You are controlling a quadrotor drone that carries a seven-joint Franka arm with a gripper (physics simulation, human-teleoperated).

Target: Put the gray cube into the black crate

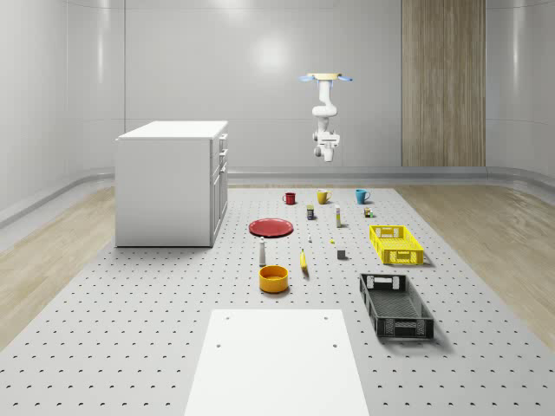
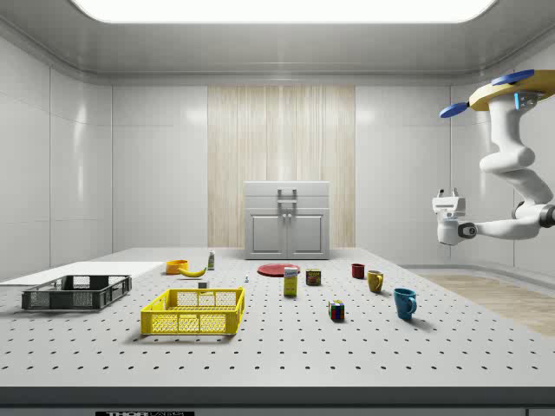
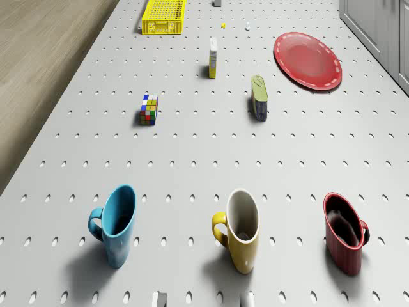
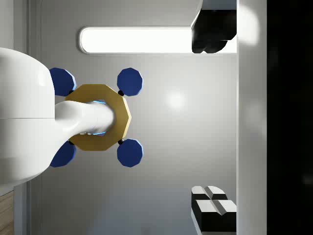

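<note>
While the drone [image 1: 326, 78] hovers high above the mugs [image 1: 323, 197], the gripper [image 1: 327, 154] hangs empty, fingers spread. The cube [image 1: 342, 254] lies well below it, with the crate [image 1: 395, 305] farther off. The approach looks not yet begun; the next move is to fly forward toward the cube.

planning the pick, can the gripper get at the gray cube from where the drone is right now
Probably not yet. The drone hovers high beyond the row of mugs, with the gripper well above the table, while the gray cube sits far off beside the yellow crate. Nothing crowds the cube from above.
</note>
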